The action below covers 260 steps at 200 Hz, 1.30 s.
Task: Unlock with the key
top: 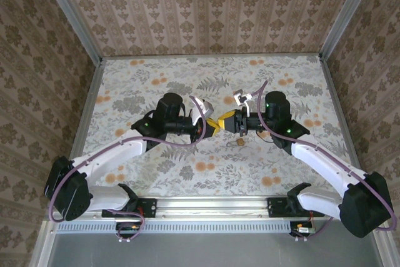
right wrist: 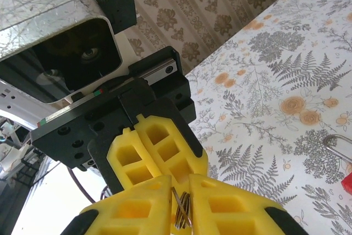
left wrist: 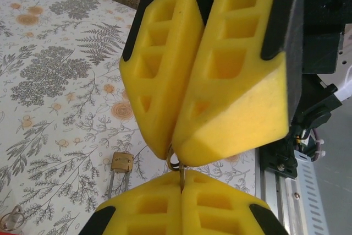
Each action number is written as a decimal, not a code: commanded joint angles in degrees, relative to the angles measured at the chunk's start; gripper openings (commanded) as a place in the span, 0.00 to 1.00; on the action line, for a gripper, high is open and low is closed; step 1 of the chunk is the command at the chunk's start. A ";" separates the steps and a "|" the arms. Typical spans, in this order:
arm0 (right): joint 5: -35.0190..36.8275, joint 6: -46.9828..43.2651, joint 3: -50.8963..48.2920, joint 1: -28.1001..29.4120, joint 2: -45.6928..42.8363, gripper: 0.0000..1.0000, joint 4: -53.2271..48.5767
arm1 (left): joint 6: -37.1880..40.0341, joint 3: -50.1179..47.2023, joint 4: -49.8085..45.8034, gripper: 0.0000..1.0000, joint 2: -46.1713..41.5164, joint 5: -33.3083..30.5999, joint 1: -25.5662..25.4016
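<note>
Standoff over the middle of the floral-patterned table [top: 156, 73]: left arm's yellow two-finger gripper [left wrist: 181, 191] and right arm's yellow two-finger gripper [right wrist: 181, 184] tip to tip, up off the surface. Left one pinched fully shut on a thin dark metal sliver [left wrist: 180, 179] poking out of the closed tips in the left wrist view. Right one not shut yet, still closing on a small loop of silvery wire [right wrist: 182, 209]. Can't tell how sliver and loop join up, way too tiny. Tiny key with the squarish bright red plastic head [right wrist: 347, 183]: looks like just a red corner at the right edge of the right wrist view, down on the table, apart from both grippers, just beside a bigger silvery metal ring [right wrist: 336, 142]; blade out of frame. Small brass-coloured padlock [left wrist: 121, 162] flat on the table as well, long thin shackle [left wrist: 117, 184] pointing toward the left wrist camera, untouched, near the spot under the pinched tips.
</note>
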 commanded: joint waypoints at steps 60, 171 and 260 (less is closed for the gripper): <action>0.81 0.10 1.05 0.89 -2.67 0.03 -1.54 | -1.33 1.80 1.94 0.01 0.87 1.24 0.70; 15.62 -2.46 2.93 0.83 -9.21 0.00 -10.15 | 3.22 -7.34 -2.90 0.76 -9.39 -18.00 -1.77; 28.96 -2.51 4.23 0.39 -13.54 0.00 -21.40 | 10.27 -3.98 -0.67 0.74 1.66 -32.57 -11.17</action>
